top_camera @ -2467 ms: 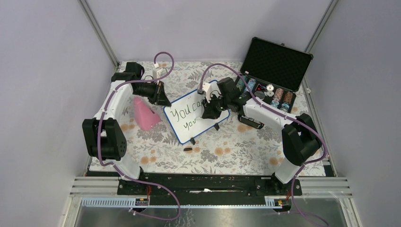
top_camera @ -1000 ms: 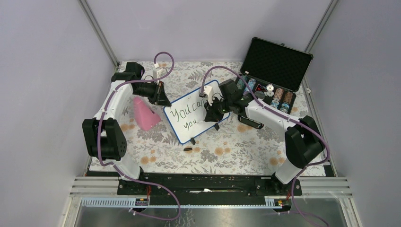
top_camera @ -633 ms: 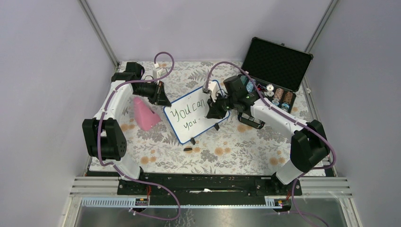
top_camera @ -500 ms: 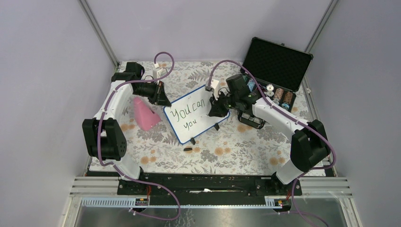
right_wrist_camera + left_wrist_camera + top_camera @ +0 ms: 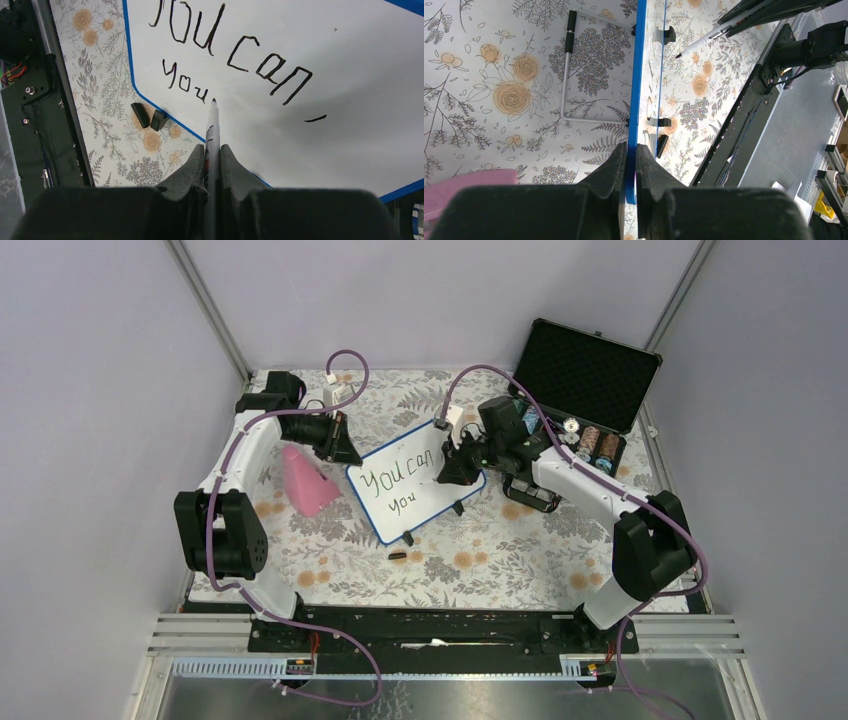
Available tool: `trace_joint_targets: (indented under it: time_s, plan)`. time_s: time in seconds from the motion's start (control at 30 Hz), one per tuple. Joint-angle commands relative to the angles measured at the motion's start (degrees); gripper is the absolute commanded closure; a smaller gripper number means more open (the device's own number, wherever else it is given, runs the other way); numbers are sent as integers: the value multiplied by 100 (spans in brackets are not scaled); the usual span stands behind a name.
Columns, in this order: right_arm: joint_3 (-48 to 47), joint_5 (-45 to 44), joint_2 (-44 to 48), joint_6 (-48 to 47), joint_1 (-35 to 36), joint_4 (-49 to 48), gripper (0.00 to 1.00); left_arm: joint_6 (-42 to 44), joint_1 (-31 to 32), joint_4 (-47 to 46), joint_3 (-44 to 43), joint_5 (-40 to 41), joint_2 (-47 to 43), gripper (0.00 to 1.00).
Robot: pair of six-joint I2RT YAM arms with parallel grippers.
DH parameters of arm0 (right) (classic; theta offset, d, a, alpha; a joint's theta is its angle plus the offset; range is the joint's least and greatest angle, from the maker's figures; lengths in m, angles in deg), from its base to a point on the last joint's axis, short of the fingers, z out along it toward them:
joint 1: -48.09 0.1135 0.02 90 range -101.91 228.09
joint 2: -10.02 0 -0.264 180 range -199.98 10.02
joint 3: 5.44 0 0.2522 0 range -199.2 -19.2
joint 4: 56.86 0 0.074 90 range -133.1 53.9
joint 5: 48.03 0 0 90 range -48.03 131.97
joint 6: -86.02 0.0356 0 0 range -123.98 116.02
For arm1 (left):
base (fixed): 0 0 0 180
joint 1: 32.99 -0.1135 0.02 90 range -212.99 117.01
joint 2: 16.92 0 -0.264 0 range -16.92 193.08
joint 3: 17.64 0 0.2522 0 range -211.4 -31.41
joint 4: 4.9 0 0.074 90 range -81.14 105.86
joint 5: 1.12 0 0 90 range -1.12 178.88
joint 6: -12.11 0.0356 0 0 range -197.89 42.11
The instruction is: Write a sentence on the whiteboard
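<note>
Floral table (image 5: 500, 550), whiteboard (image 5: 425, 502) propped mid-surface; left gripper (image 5: 631, 150) pinched tight on its blue edge; right gripper (image 5: 212, 150) clamps the marker (image 5: 212, 120), tip just off the board past "you". By the sentence (image 5: 230, 55) you're mid second line; you need touchdown one gap right.

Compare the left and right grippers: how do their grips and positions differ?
The left gripper is shut on the whiteboard's blue frame; the right gripper is shut on a marker. The left gripper sits at the board's left edge; the right gripper is over its right part. Both are black and shut.
</note>
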Motion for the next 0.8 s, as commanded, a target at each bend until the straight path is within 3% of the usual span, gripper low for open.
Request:
trace_joint_targets:
  time_s: [0.0, 0.77]
  plan:
    - [57, 162, -32, 93, -33, -298, 100, 88, 41, -165, -65, 188, -99, 100]
    - [132, 153, -179, 72, -72, -416, 100, 28, 90, -306, 46, 265, -168, 100]
